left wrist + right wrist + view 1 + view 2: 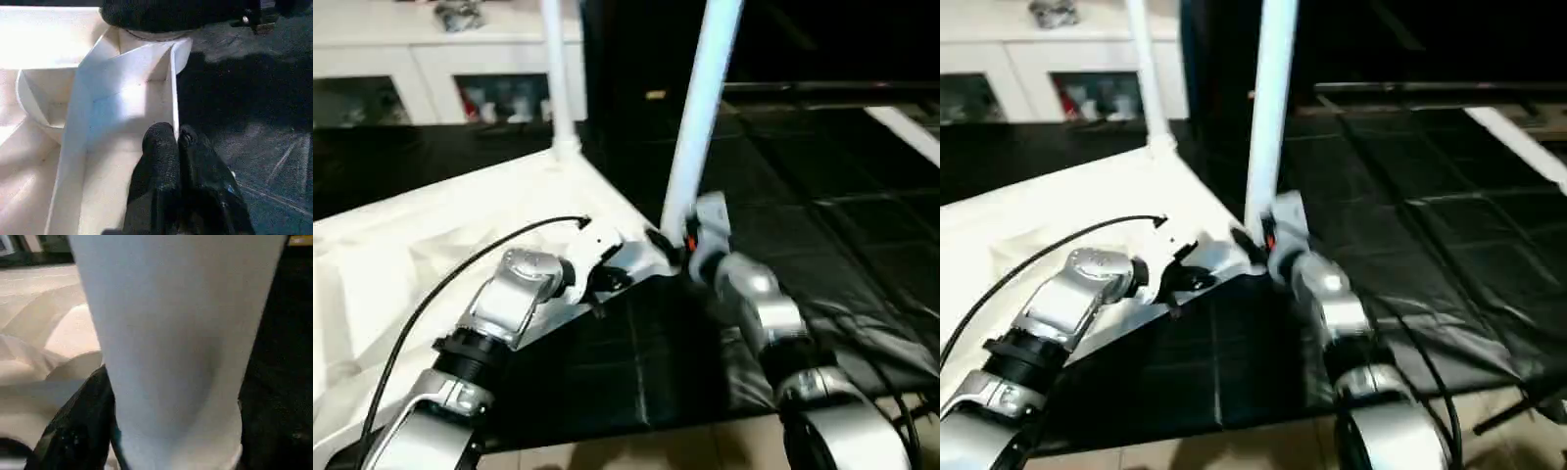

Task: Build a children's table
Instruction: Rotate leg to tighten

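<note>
White table top (pixel 431 245) lies upside down on the black mat (pixel 822 245), ribbed underside up. Two legs stand in corner sockets — the near leg (pixel 700 108) at the corner closest to the robot's right arm, the far leg (pixel 558 78) at the corner toward the white cabinet (pixel 411 69). Left gripper (pixel 177 139) is pinched together on the top's thin rim wall (pixel 173 88), one finger (pixel 159 152) on each side of it (just short of the near socket). Right gripper (pixel 677 245) sits at the base of the near leg — one black finger (pixel 78 426) beside the tube, whether it's clamped or loose I cannot tell.
</note>
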